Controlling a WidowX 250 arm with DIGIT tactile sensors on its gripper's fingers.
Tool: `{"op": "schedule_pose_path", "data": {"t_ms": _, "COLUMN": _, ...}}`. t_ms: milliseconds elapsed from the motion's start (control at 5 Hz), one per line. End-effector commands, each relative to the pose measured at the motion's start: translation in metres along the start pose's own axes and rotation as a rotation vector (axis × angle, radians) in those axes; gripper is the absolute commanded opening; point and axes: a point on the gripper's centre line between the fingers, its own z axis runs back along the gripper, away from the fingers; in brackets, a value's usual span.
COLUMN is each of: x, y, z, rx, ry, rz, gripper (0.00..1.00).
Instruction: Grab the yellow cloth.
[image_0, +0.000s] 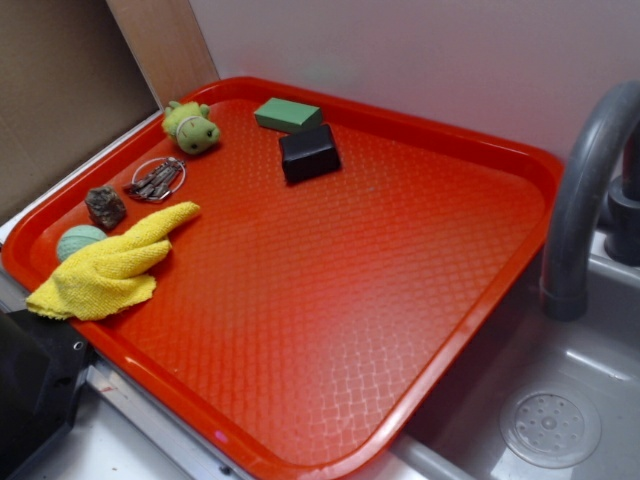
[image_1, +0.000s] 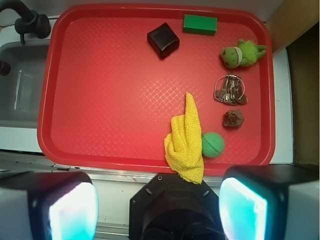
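**A:** On the red tray (image_1: 100, 125), near its front edge, where does your yellow cloth (image_1: 186, 142) lie?

**B:** It sits crumpled toward the tray's right front corner as the wrist camera sees it, with one pointed corner reaching inward and its thick end draped over the rim. A teal ball (image_1: 213, 145) touches its side, so you want to come down on the cloth's bulk, away from the ball.

**A:** What else shares the tray?

**B:** A small brown rock (image_1: 233, 118), a ring of keys (image_1: 230, 90), a green plush toy (image_1: 242, 54), a green block (image_1: 200, 24) and a black block (image_1: 163, 40), all apart from the cloth. A sink and tap (image_0: 580, 200) stand beside the tray.

**A:** And your gripper (image_1: 152, 210)?

**B:** Its two pads (image_1: 70, 207) frame the bottom of the wrist view, spread wide with nothing between them. It hangs high above the tray's front edge, so the grab is not yet begun.
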Motion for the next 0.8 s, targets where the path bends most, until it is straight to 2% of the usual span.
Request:
{"op": "schedule_pose_path", "data": {"t_ms": 0, "x": 0.000, "y": 0.000, "z": 0.000, "rx": 0.000, "ry": 0.000, "rz": 0.000, "gripper": 1.00}}
{"op": "schedule_pose_path", "data": {"t_ms": 200, "x": 0.024, "y": 0.012, "z": -0.053, "rx": 0.020, "ry": -0.009, "rz": 0.163, "gripper": 1.00}}
{"op": "schedule_pose_path", "data": {"t_ms": 400, "x": 0.019, "y": 0.032, "z": -0.103, "rx": 0.095, "ry": 0.049, "rz": 0.406, "gripper": 1.00}}
{"op": "schedule_pose_path", "data": {"t_ms": 600, "x": -0.003, "y": 0.045, "z": -0.151, "rx": 0.106, "ry": 0.024, "rz": 0.656, "gripper": 1.00}}
